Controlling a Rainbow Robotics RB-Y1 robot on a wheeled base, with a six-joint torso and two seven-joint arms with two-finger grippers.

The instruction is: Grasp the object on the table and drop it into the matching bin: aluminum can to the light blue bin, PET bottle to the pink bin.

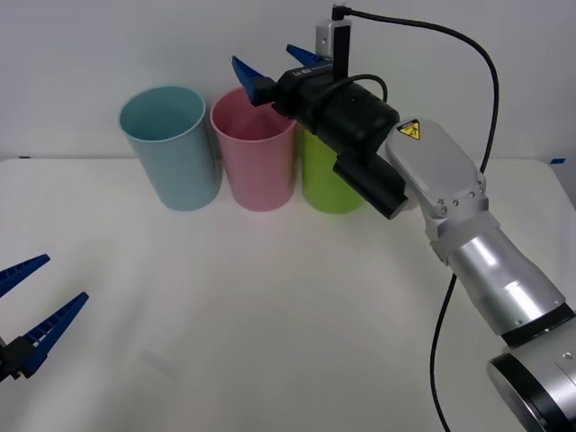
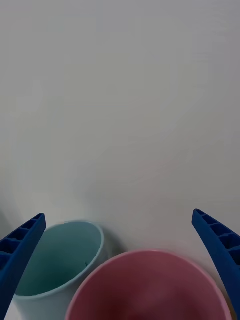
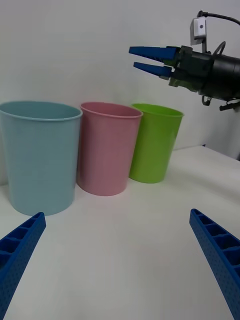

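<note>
Nearest the front camera, the left gripper hangs low at the table's left edge, its blue ribbed fingers spread apart with nothing between them. The white table is matte and bare in front of the bins, and a plain pale wall rises behind it. Along the back of the table stand three tall cups in a row, each upright with its mouth up: the light blue bin, then the pink bin just beside it, then a lime green bin. The right gripper is raised over the pink bin's rim, fingers parted and holding nothing, pointing toward the wall. A yellow warning triangle sticker sits on the right arm. I cannot tell where the PET bottle is.
</note>
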